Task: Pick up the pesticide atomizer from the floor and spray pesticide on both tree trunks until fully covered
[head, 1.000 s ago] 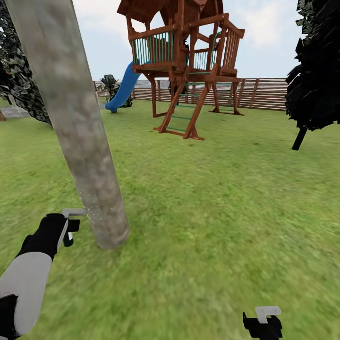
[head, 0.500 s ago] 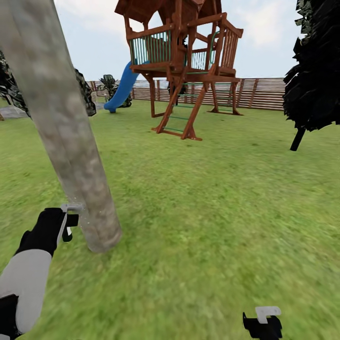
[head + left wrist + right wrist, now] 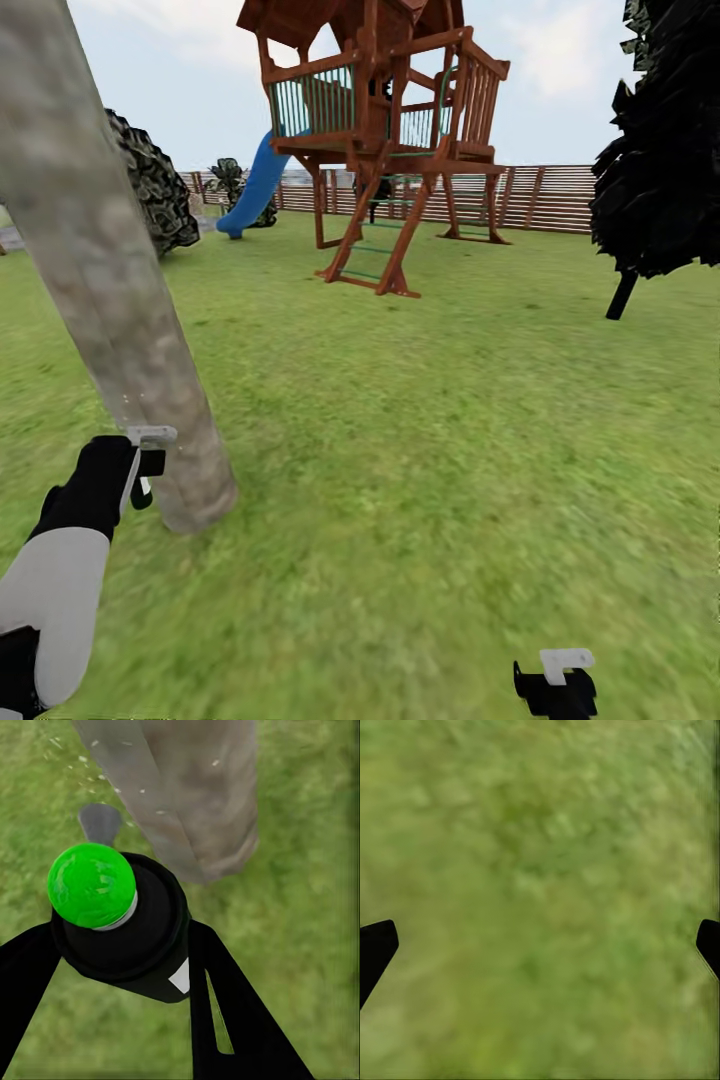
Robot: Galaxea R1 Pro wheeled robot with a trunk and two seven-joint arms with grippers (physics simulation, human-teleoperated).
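Since a second ago your view has swung rightward; your left hand point(image 3: 140, 470) grips the pesticide atomizer point(image 3: 120, 919) beside the tree trunk point(image 3: 120, 300), droplets flying; right hand point(image 3: 556, 680) open; second tree apparently remains

The tree trunk point(image 3: 110, 300) looks like rough, patchy grey-brown bark, dull and not shiny. The spray bottle point(image 3: 124, 926) looks like smooth black plastic with a shiny green top point(image 3: 91, 885). The playhouse point(image 3: 385, 130) and fence point(image 3: 560, 195) look like brown wood. The grass point(image 3: 450, 450) looks soft and fuzzy.
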